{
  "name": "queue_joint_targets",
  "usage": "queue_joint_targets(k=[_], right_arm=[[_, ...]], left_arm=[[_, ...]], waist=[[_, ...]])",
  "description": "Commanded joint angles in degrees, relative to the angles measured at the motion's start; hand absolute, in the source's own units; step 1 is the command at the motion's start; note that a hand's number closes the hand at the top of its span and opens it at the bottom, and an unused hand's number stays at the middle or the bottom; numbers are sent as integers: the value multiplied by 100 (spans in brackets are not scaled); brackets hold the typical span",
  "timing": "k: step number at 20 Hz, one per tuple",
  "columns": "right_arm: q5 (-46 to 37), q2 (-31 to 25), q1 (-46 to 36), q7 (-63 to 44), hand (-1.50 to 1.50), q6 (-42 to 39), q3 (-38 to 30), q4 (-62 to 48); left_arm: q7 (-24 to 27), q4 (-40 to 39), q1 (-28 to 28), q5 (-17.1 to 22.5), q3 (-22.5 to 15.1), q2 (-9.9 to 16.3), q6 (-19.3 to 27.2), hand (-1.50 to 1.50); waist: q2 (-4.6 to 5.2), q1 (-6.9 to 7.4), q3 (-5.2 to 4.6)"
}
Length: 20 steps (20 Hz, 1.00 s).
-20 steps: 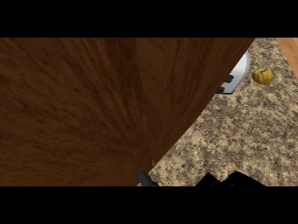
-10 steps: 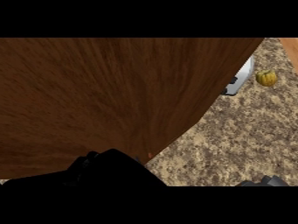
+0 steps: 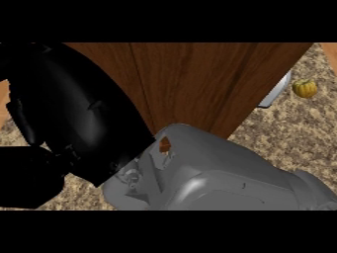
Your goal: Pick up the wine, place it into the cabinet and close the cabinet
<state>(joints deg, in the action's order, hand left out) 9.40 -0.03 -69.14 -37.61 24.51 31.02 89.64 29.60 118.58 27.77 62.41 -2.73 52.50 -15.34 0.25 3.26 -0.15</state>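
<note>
While a black hand (image 3: 76, 113) loomed left of the cabinet door (image 3: 207, 84), its fingers' state unreadable, a grey forearm (image 3: 222, 178) lay below the door and a yellow fruit (image 3: 304, 88) to its right. No wine showed. Judging so, closing comes next: push the door shut.

- Broad brown wooden cabinet door (image 3: 207, 84) fills upper centre, blocking passage there.
- Big black hand (image 3: 76, 118) and grey forearm (image 3: 222, 178) crowd left and lower middle.
- Speckled granite counter (image 3: 310, 133) open at right; small yellow rounded fruit (image 3: 304, 88) sits near the upper right edge.
</note>
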Motion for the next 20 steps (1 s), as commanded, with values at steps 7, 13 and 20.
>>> queue_joint_targets(k=[7, 13, 20], right_arm=[[496, 3, -671, 1695, 150, -79, -651, -2976], [396, -216, -592, 2085, 150, -440, -899, -3840], [314, -624, -146, 2705, 150, -720, -851, -3995]], left_arm=[[-428, -191, -48, 729, 830, 350, -483, 150], [-341, -249, -16, 383, 727, 55, -413, 150], [-426, -159, -158, 509, 748, 55, -308, 150]], waist=[[60, 85, 7], [62, -9, 7], [135, -65, 7]])
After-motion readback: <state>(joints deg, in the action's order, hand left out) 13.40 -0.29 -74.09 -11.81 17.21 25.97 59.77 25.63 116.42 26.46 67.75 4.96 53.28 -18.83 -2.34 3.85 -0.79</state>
